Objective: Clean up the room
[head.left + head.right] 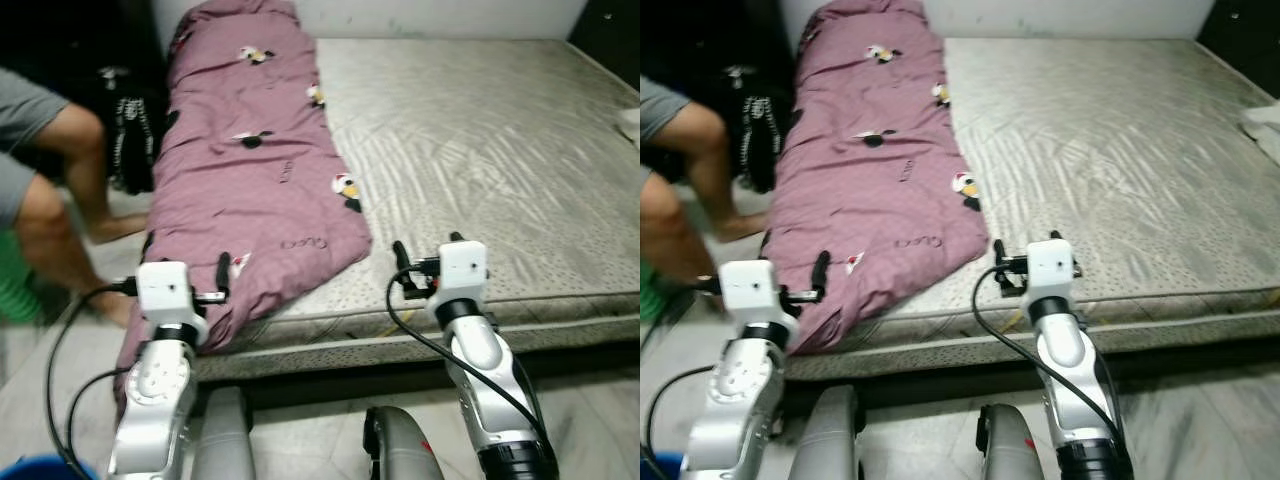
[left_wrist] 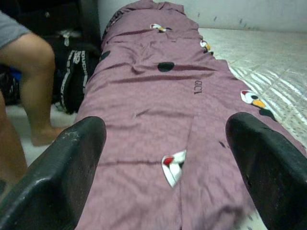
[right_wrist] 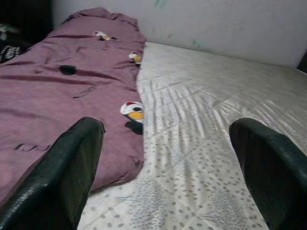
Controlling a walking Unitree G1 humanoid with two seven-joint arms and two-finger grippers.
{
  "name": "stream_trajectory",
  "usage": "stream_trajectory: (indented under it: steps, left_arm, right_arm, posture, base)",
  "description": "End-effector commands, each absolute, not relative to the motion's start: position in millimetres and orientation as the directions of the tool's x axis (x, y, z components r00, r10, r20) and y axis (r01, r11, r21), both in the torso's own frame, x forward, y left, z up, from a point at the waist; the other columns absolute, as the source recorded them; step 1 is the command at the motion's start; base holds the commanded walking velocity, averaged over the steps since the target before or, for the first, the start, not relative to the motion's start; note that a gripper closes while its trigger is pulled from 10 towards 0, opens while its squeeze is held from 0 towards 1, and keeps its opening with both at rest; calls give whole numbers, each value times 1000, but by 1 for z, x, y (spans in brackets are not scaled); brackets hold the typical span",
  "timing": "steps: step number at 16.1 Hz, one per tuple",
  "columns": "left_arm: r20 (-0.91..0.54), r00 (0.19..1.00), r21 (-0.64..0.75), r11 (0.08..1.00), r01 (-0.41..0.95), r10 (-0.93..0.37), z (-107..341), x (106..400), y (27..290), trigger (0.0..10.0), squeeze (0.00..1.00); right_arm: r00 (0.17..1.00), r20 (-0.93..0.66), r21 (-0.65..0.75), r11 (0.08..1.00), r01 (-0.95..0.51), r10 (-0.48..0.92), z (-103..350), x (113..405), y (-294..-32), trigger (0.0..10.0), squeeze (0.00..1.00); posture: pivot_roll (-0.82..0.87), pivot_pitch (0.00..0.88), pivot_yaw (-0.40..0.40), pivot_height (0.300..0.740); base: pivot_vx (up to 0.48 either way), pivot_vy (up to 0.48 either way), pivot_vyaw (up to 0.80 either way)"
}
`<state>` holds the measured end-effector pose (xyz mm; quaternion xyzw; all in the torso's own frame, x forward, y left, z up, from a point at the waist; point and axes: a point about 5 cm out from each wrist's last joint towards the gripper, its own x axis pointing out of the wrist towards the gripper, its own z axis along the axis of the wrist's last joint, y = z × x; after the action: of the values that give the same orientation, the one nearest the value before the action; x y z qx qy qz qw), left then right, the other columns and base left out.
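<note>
Your left pincer hangs released just short of the purple quilt; your right pincer, also released, faces the bare mattress.

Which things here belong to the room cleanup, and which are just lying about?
Belongs to the job:
- purple quilt, lying along the robot's left side of the mattress
- left gripper at the quilt's near end, jaws open
- right gripper over the mattress's near edge, jaws open

Just lying about:
- black bag on the floor beside the bed
- legs of a person sitting at the bedside
</note>
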<state>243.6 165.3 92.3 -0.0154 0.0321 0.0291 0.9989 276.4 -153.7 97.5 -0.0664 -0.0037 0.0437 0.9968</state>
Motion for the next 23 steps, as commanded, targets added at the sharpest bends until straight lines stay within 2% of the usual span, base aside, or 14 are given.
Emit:
stream_trajectory:
  steps: [1, 10, 12, 13, 15, 17, 19, 21, 23]
  left_arm:
    - [-52, 998, -42, 998, -45, 43, 96, 245, 161, 10000, 0]
    - [-71, 997, -49, 998, -41, 38, 93, 244, 158, 10000, 0]
    - [-83, 994, -41, 997, -68, 65, 91, 244, 160, 10000, 0]
    - [-119, 985, -43, 990, -134, 128, 86, 245, 167, 10000, 0]
    - [-144, 971, -41, 979, -200, 192, 83, 248, 180, 10000, 0]
    - [-162, 966, -3, 979, -204, 201, 81, 253, 188, 10000, 0]
    - [-222, 952, 22, 977, -213, 213, 72, 260, 195, 10000, 0]
    - [-238, 945, -6, 972, -233, 225, 69, 262, 198, 10000, 0]
    - [-239, 940, 36, 969, -243, 244, 64, 262, 206, 10000, 0]
  right_arm:
    - [997, -7, -139, 988, -72, 72, 97, 277, -159, 10000, 0]
    - [997, -17, -143, 987, -77, 75, 95, 278, -159, 10000, 0]
    - [997, -19, -142, 987, -78, 76, 95, 277, -159, 10000, 0]
    - [997, -23, -137, 988, -78, 75, 94, 277, -160, 10000, 0]
    - [997, -17, -125, 989, -82, 81, 95, 277, -160, 10000, 0]
    - [997, -20, -134, 988, -82, 80, 95, 276, -161, 10000, 0]
    - [997, -22, -147, 986, -78, 76, 96, 274, -166, 10000, 0]
    - [997, -31, -161, 984, -70, 66, 95, 272, -171, 10000, 0]
    - [998, -41, -174, 983, -60, 54, 95, 268, -180, 10000, 0]
  posture:
    - [-22, 12, -21, 607]
    - [-21, 15, -25, 607]
    - [-21, 15, -25, 607]
    - [-20, 15, -25, 607]
    - [-24, 13, -26, 577]
    - [-28, 15, -26, 552]
    - [-47, 27, -32, 552]
    - [-56, 31, -35, 552]
    - [-80, 46, -39, 537]
  base:
    - [322, 0, 0]
    - [325, 0, 0]
    - [0, 0, 0]
    - [0, 0, 0]
    - [0, 0, 0]
    - [0, 0, 0]
    - [0, 0, 0]
    - [0, 0, 0]
    - [0, 0, 0]
